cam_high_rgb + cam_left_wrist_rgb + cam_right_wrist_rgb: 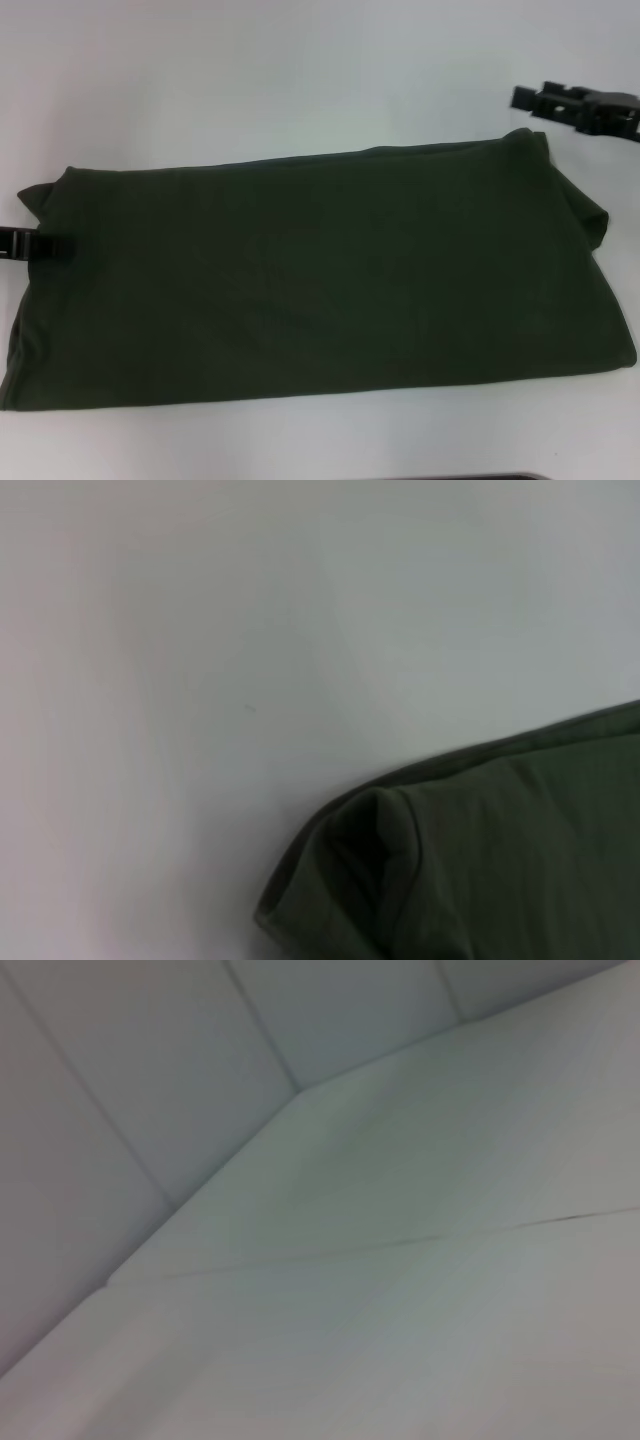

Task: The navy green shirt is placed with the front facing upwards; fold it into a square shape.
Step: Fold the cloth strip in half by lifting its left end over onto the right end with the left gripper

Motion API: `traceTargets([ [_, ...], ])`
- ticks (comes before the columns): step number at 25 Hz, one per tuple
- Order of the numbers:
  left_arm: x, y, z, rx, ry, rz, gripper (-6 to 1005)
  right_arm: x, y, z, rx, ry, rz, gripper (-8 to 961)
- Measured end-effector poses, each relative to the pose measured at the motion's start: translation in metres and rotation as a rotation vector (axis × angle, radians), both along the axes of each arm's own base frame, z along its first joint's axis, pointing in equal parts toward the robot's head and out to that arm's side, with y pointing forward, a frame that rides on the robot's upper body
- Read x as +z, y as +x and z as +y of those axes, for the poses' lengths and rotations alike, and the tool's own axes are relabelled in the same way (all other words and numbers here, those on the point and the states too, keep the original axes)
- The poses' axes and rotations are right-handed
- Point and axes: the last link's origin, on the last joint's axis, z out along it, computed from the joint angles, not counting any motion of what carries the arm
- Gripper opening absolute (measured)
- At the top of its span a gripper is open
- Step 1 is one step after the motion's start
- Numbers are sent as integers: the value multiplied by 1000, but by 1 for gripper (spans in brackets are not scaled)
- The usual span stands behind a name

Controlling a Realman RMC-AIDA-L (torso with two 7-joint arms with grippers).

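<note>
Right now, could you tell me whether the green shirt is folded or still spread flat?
Folded. The navy green shirt lies as a long band on the white table, no sleeves, collar or lettering showing, doubled layers at its ends; not yet square.

The shirt [320,275] lies folded into a long band across the middle of the desk [250,70], running left to right. The left hand [30,245] sits at the band's left end, touching the cloth edge. The right hand [580,108] hangs behind the right end, just apart from it.
</note>
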Motion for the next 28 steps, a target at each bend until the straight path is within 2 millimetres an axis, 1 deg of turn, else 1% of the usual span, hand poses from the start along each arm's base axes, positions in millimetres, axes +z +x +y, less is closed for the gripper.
traceTargets([
  [4, 3, -1, 0, 0, 3, 3, 37, 12, 9, -3, -30, 42, 12, 747],
  [6, 5, -1, 1, 1, 6, 6, 37, 14, 12, -5, -40, 51, 17, 747],
  [12, 9, -3, 2, 8, 7, 32, 37, 15, 16, -9, -57, 55, 22, 747],
  [18, 16, -3, 3, 9, 18, 38, 37, 16, 17, -10, -65, 53, 29, 748],
  [28, 41, -2, -2, 38, 40, 61, 37, 18, 15, -6, -58, 57, 23, 747],
])
